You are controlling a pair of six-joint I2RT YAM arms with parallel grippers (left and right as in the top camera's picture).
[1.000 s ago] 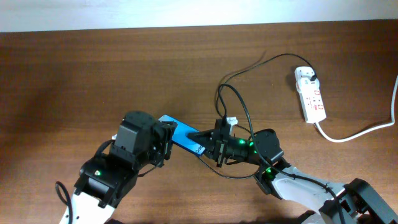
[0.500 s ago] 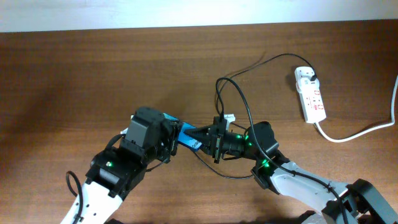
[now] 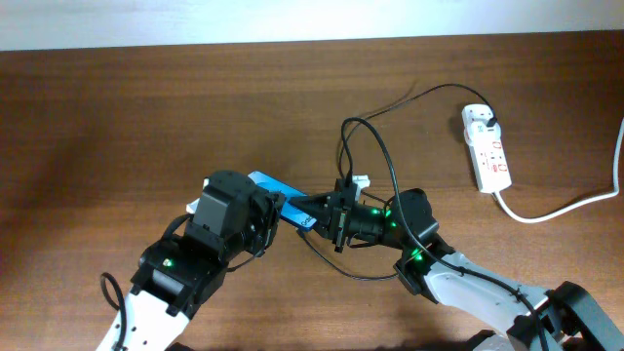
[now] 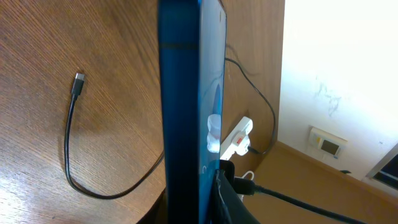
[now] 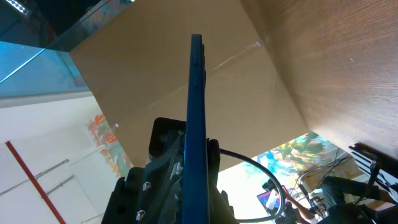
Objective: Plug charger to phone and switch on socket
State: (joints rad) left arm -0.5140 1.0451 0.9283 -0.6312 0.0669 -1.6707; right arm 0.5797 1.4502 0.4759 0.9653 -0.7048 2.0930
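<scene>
The phone [image 3: 269,184], blue screen, is held on edge above the table between both grippers. My left gripper [image 3: 269,211] is shut on its left end, and the phone [image 4: 183,93] runs down the middle of the left wrist view. My right gripper [image 3: 314,211] is shut on its right end, seen edge-on in the right wrist view [image 5: 196,112]. The charger cable [image 3: 375,146] loops across the table from its black plug [image 3: 493,122] in the white socket [image 3: 487,151]. Its connector tip [image 4: 78,83] lies loose on the wood, apart from the phone.
The socket's thick white cord [image 3: 565,207] runs off the right edge. Cable loops lie under and behind my right arm [image 3: 458,278]. The socket also shows in the left wrist view [image 4: 239,132], far behind the phone.
My left arm has moved right and up towards the right gripper. The right gripper has shifted a little forward. The phone between them has barely moved.
</scene>
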